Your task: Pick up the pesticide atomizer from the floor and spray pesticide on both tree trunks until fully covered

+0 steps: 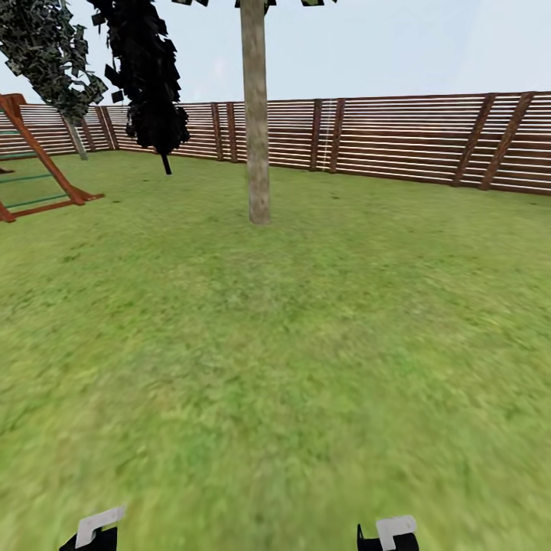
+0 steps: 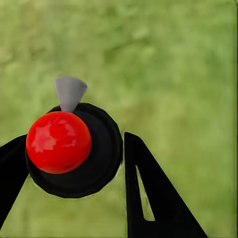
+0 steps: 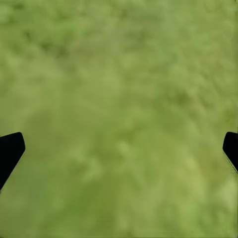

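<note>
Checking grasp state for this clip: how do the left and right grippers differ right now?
The left gripper is closed around the pesticide atomizer, its red cap and grey nozzle showing between the black fingers; the right gripper holds nothing. The left gripper's fingers sit close together against the bottle, while the right gripper's fingertips are spread wide. Both point down at the grass.

Grass: you're over blotchy green, lighter and darker patches.
Tree trunk: mottled grey-brown bark.
Fence: brown horizontal slats with pale gaps.
Atomizer: glossy red cap, black body, grey nozzle.
Your left tool: black fingers.
Play frame: reddish-brown beams, green rungs.
</note>
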You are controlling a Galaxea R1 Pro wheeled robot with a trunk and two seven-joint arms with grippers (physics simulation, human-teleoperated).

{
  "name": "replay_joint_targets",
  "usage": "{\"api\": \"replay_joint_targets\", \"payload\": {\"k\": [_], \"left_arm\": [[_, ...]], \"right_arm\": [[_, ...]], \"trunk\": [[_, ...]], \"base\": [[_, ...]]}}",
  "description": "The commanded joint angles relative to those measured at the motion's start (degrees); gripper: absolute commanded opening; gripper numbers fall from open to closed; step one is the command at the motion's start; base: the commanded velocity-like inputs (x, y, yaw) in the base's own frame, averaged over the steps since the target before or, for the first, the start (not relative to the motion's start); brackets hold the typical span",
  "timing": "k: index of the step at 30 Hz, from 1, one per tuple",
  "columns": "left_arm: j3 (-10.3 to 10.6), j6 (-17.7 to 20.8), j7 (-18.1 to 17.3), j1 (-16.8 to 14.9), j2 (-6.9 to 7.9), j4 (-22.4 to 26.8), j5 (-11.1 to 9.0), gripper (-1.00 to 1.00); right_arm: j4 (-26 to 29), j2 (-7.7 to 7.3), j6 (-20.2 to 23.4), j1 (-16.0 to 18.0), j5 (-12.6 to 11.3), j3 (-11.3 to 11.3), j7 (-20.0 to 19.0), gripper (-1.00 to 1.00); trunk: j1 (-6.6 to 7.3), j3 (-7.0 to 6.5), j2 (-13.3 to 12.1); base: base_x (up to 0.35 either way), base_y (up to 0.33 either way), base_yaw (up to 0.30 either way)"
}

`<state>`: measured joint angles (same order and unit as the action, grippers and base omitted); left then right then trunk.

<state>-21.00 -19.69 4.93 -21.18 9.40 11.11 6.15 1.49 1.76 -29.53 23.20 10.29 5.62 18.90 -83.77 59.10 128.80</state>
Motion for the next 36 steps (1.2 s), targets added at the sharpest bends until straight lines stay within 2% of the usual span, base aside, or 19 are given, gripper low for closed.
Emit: {"api": "replay_joint_targets", "payload": {"k": [1, 36], "left_arm": [[0.00, 0.00, 0.01, 0.00, 0.00, 0.00, 0.00, -1.00], [0.00, 0.00, 0.08, 0.00, 0.00, -0.03, 0.00, -1.00]], "right_arm": [[-0.01, 0.00, 0.00, 0.00, 0.01, 0.00, 0.00, 1.00], [-0.02, 0.00, 0.00, 0.00, 0.02, 0.00, 0.00, 1.00]], "trunk": [[0.00, 0.00, 0.00], [0.00, 0.00, 0.00]], "base": [[0.337, 0.000, 0.000], [0.337, 0.000, 0.000]]}}
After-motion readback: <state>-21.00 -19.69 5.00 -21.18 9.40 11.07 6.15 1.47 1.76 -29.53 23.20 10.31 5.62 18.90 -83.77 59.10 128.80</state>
